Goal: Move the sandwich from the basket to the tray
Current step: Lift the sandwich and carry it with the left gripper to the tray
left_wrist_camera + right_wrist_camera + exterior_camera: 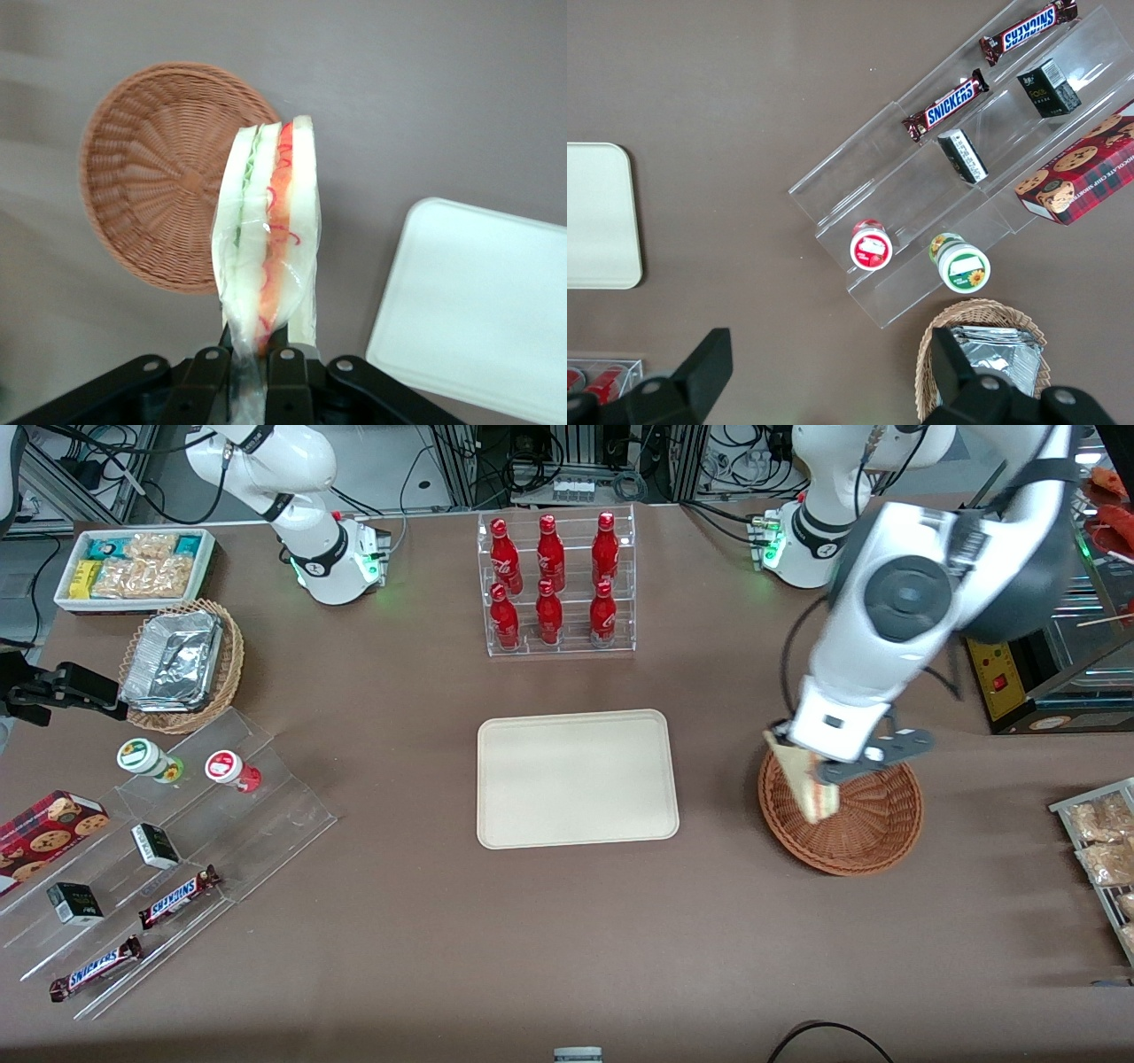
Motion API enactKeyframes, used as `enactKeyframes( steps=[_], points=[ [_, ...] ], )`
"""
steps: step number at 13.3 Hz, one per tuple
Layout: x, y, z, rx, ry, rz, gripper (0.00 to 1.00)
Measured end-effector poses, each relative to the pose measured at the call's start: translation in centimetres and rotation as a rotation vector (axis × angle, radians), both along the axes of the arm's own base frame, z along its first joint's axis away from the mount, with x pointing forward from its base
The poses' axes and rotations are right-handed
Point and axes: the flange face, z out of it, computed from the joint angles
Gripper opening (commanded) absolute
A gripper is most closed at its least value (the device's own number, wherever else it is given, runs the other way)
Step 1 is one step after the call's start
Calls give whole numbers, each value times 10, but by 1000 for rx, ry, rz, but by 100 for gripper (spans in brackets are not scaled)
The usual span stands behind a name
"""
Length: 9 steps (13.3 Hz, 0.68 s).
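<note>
The gripper (250, 359) hangs above the basket (864, 824), jaws clamped on the sandwich (268, 239). The sandwich seems clear of the basket. The tray (576, 778) lies mid-counter, bare.

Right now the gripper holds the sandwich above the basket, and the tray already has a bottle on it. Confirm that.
Not quite. The gripper does hold the sandwich above the basket, but the tray has no bottle on it; the front view shows it bare.
</note>
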Motion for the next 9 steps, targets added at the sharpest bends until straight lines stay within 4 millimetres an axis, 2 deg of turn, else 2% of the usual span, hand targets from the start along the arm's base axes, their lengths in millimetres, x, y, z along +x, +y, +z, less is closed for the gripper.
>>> enactKeyframes(
  steps=[3,5,7,9],
  points=[
    [-9,-59,1,-44,-1,-78,0],
    [-11,-96,-7,-87,21,-117,0],
    [-16,-135,-27,-101,47,-171,0],
    [-26,-179,-58,-109,83,-226,0]
  ],
)
